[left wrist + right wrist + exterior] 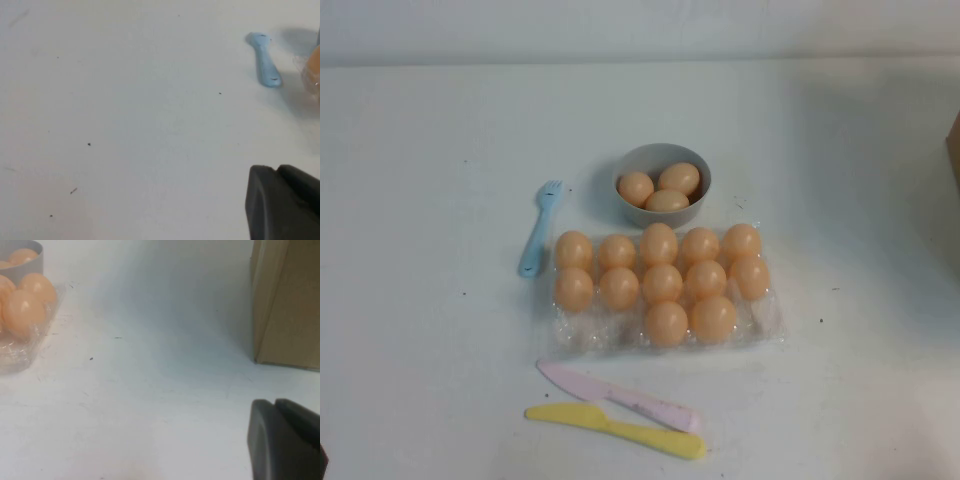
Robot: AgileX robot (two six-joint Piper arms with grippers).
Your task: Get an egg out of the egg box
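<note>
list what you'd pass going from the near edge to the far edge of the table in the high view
yellow knife → pink knife → egg box → grey bowl holding three eggs. The blue fork lies left of both, so its place is unclear. Only the left gripper shows in this view.

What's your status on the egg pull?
Left end effector parked left of the egg box. Right end effector shut, off right. Eggs untouched. Nothing in the way.

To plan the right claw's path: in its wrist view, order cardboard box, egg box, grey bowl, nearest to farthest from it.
1. Cardboard box, beside the right claw.
2. Egg box, across the table.
3. Grey bowl, beyond the egg box.
Left claw: well away from the blue fork.
</note>
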